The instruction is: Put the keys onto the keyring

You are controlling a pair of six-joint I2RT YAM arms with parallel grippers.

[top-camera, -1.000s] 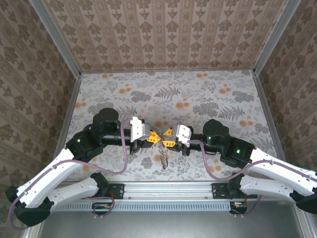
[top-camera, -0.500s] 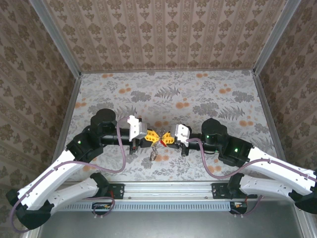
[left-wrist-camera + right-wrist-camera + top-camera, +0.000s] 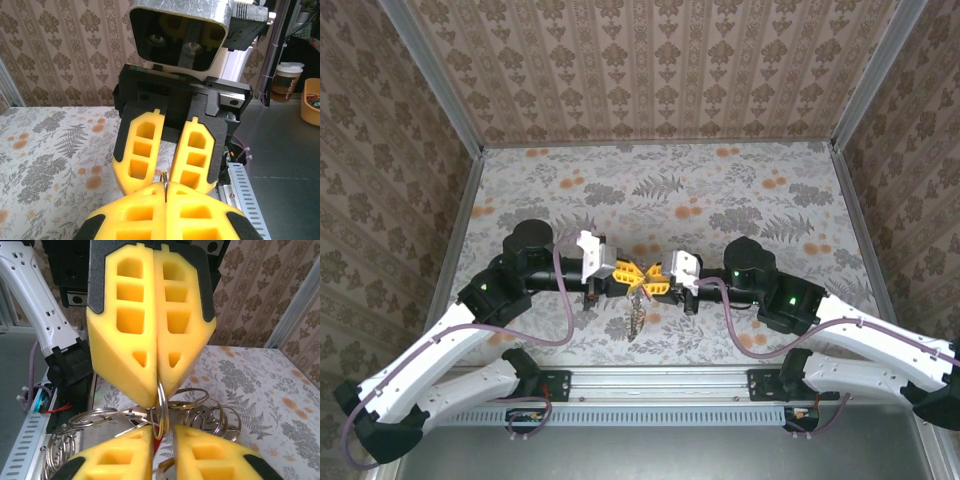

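Note:
My left gripper [image 3: 628, 274] and right gripper [image 3: 653, 278] meet tip to tip above the middle of the table. The left gripper [image 3: 165, 192] is shut on the edge of a thin steel keyring [image 3: 161, 400], which stands upright out of its yellow fingertips [image 3: 142, 375]. The ring's lower arc dips into the narrow gap of my right gripper [image 3: 162, 435], whose jaws stand slightly apart. Low in that gap shows a red sliver, the keys' red head [image 3: 156, 447]. More linked rings [image 3: 210, 415] and flat metal pieces [image 3: 100, 422] hang behind. The bunch [image 3: 636, 318] dangles below the grippers.
The floral table [image 3: 720, 200] is walled by patterned panels on three sides. An aluminium rail [image 3: 650, 380] runs along the near edge under the arm bases. A cup [image 3: 286, 80] stands off the table beyond the rail.
The two grippers have stayed close together at the centre. The hanging bunch swung left, then settled straight below them. The right jaws closed and then parted a little.

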